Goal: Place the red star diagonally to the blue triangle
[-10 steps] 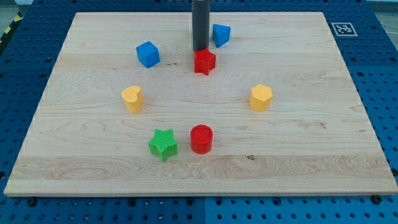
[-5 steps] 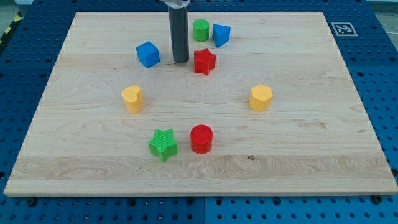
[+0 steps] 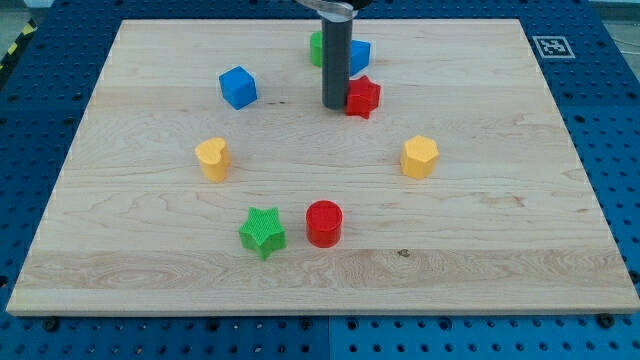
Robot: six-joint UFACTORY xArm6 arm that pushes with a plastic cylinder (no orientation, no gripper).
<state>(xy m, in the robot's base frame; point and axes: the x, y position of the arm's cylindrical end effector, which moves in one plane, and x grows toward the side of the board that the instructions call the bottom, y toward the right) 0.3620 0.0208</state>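
Pushing: our tip [image 3: 334, 106] stood touching the red star-shaped block [image 3: 363, 97] at its 9 o'clock side; a bare rod, it gripped nothing.
Star: it lay just at 6 o'clock of the blue triangular block [image 3: 359, 56], roughly straight below, we judged.
Neighbour: a green block [image 3: 316, 46] was partly hidden behind our rod.

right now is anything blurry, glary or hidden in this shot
Camera view: evenly lit, sharp, no glare on the board; shadows are faint. My tip sits beside the red star on the view's left, and the rod partly hides the green block and blue triangle.
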